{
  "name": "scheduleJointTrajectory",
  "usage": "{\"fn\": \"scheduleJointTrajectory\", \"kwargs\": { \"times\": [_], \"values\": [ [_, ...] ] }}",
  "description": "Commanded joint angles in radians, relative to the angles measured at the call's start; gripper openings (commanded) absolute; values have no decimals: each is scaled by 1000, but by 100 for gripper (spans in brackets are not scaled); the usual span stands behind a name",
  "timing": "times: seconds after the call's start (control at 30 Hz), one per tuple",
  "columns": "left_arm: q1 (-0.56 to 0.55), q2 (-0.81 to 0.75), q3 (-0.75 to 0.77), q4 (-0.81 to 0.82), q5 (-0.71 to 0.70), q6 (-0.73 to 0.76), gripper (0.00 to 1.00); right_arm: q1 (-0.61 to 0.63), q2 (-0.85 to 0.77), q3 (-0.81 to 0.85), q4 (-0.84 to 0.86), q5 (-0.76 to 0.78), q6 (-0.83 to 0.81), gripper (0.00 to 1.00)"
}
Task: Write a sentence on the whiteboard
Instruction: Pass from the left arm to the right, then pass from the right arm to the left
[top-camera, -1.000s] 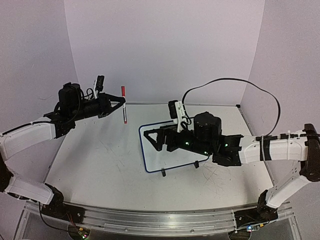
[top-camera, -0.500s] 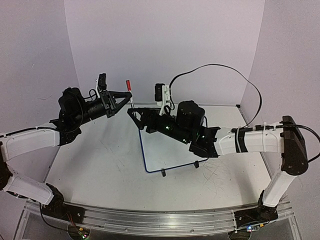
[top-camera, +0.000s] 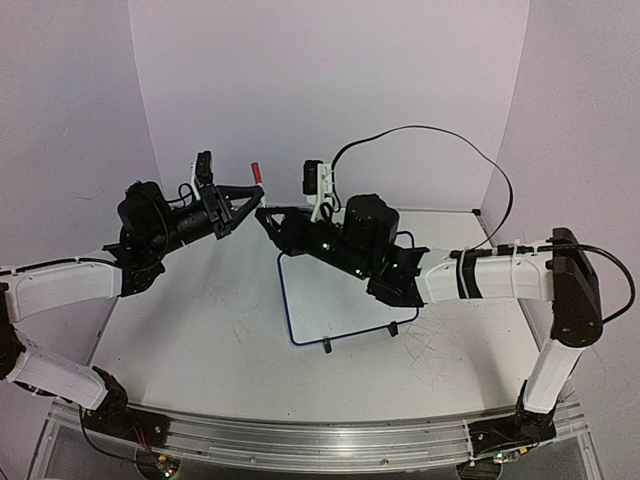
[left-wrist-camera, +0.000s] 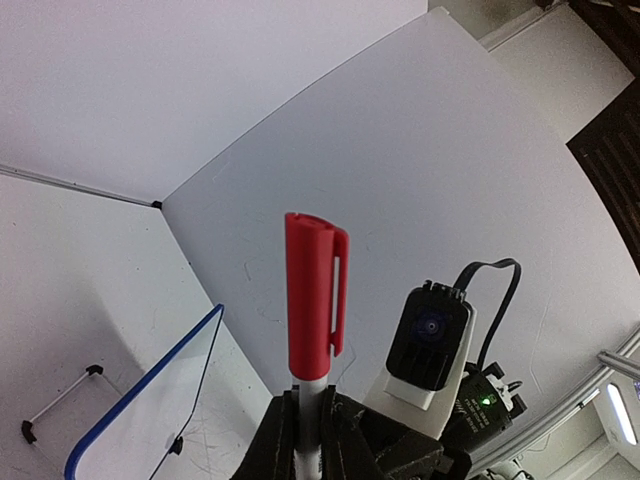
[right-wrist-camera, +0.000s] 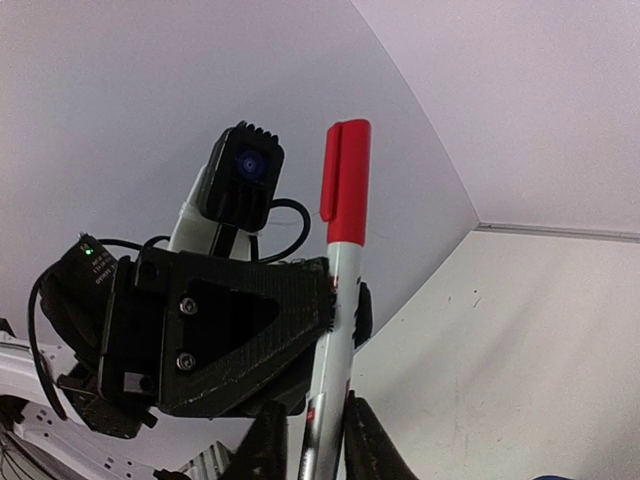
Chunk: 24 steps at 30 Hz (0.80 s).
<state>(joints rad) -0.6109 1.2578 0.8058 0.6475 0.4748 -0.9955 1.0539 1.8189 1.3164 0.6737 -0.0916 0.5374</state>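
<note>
A marker with a white body and a red cap stands cap-up above the table's far left-centre. My left gripper is shut on the body just under the red cap. My right gripper meets it from the right and is shut on the same body lower down, its fingers on either side. The whiteboard with its blue rim lies on the table below; my right arm covers much of it. No sentence shows on its visible part.
The board's two black clip feet point toward the near edge. A black cable loops above my right arm. White walls close in the table at the back and both sides. The tabletop is scratched.
My right arm swung up and left from over the whiteboard to the marker and its jaws closed on the body. My left gripper kept the marker cap-up and shifted right.
</note>
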Motion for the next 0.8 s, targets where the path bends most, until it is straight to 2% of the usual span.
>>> {"fn": "scheduleJointTrajectory", "kwargs": {
  "times": [0.0,0.07,0.1,0.2,0.27,0.37,0.43,0.5,0.63,0.7,0.77],
  "values": [
    [-7,-3,-5,70,-10,-11,0,-13,32,57,46,-34,20,11],
    [-7,-1,-4,71,-8,-5,1,-18,28,53,46,-46,22,6],
    [-7,-2,-5,71,-7,-1,7,-21,21,45,46,-49,20,3],
    [-7,-9,-26,70,-12,13,51,-35,-23,-7,37,-62,0,0],
    [-5,-14,-45,68,-15,12,75,-51,-69,-57,1,-67,-17,0],
    [0,-7,-51,61,38,8,90,-83,-163,-121,-123,-76,-98,0],
    [6,-2,-39,38,89,22,96,-94,-233,-142,-256,-71,-190,0],
    [12,-2,-11,-18,136,57,96,-94,-294,-137,-436,-75,-327,0],
    [14,64,105,-143,297,121,89,-92,-372,-105,-835,-22,-475,0],
    [11,108,140,-155,359,109,87,-92,-393,-89,-941,21,-500,0],
    [6,141,162,-158,395,95,85,-93,-424,-103,-976,2,-522,0]
  ]
}}
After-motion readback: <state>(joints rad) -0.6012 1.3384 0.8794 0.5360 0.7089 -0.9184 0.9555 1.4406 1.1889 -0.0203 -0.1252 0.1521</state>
